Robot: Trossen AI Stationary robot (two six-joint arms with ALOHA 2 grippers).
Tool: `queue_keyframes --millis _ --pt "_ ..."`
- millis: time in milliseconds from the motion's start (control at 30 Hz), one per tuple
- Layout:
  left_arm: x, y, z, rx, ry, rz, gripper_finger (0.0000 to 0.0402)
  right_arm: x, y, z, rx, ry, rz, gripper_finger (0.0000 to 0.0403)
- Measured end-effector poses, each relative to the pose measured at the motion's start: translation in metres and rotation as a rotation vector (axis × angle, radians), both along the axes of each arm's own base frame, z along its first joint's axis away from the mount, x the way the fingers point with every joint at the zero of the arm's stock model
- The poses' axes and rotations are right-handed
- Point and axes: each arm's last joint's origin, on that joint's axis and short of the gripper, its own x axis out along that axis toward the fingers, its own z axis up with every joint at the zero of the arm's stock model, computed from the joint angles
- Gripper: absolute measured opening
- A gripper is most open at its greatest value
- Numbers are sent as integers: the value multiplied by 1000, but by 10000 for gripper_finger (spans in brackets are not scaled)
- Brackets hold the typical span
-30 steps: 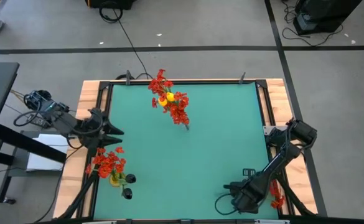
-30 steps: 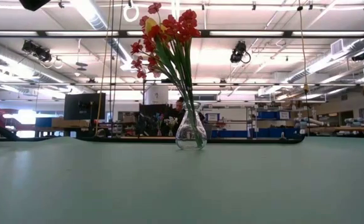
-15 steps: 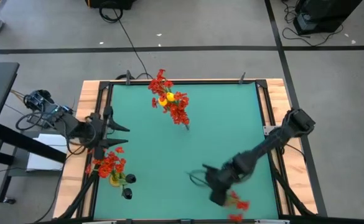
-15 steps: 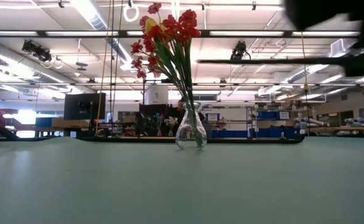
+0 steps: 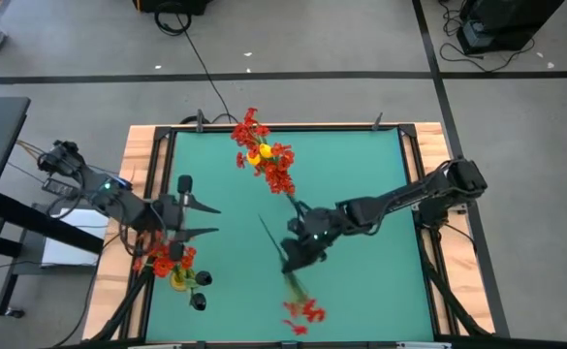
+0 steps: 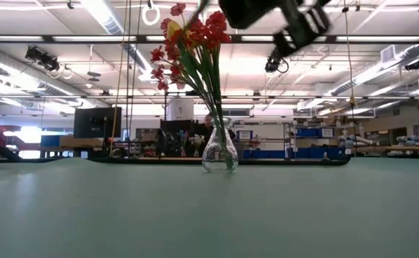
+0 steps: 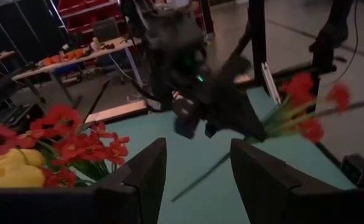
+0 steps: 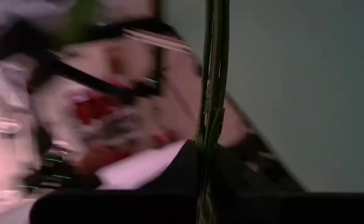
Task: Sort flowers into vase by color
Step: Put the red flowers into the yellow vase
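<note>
Your right gripper (image 5: 293, 254) is over the middle of the green table mat (image 5: 361, 174), arm stretched in from the right edge. Its fingers are closed tight on the thin green stem of a red-blossom artificial sprig (image 5: 302, 310); the stem passes betw. the fingers in the right wrist view (image 8: 211, 93), and the blossoms hang toward the front edge of the mat.

Your left gripper (image 5: 198, 218) is at the left side of the mat, fingers about half open, nothing betw. them. Just beside it, at the front-left, you see a small vase w. red and yellow blossoms (image 5: 172, 260).

The clear glass bulb vase (image 6: 219, 154) stands near the back of the mat, upright, w. a bunch of red flowers and two yellow (image 6: 188, 43). The held sprig is well apart from both vases.
</note>
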Motion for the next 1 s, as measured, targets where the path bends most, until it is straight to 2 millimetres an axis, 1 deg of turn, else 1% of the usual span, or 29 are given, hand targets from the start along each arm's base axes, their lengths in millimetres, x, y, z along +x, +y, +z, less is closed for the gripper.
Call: queue_keyframes --millis 167,333,433,533,633,700,867,1000 --pt "11 -8 -8 75 38 -10 183 13 -16 22 160 -156 -155 23" --pt "23 -16 -14 232 61 -40 183 19 -23 36 292 -248 -294 28" --pt "29 -20 -18 330 69 -60 183 19 -23 42 343 -281 -323 29" --pt "34 -23 -20 410 63 -76 183 19 -23 43 373 -277 -328 27" --pt "39 -22 -22 460 70 -72 183 19 -20 45 400 -283 -323 28" --pt "40 -19 -21 431 70 -48 183 18 -18 48 424 -308 -328 29" --pt "38 -4 -12 219 26 45 183 17 -15 57 454 -401 -338 30" --pt "35 5 -7 159 1 -11 183 16 -10 60 473 -422 -309 30"
